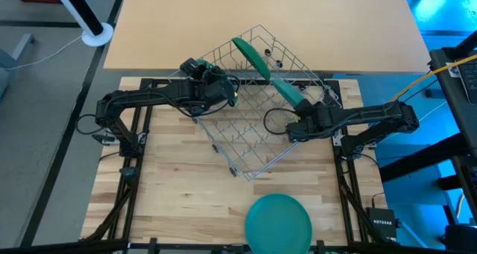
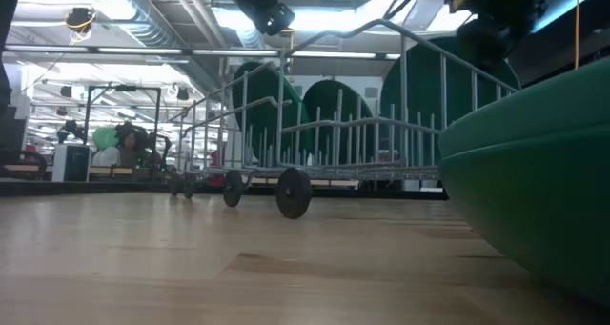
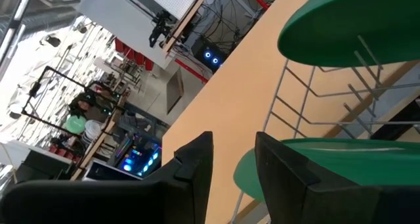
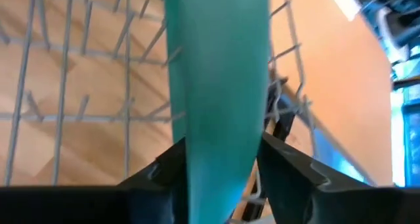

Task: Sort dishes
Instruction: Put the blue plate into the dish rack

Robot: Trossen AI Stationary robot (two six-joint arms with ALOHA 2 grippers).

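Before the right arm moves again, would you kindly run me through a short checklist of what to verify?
1. Right pincer grips a plate: ok, fingers sit on both faces of its edge.
2. Held plate stands on edge above the wire rack: ok.
3. Plate seated between tines: cannot tell.
4. Other racked plate clear of the held one: ok, apart in the high view.
5. Left pincer out of the way: ok, at the rack's far-left rim, open, holding nothing.
6. Remaining plate reachable: ok, lying flat on the table's near edge.
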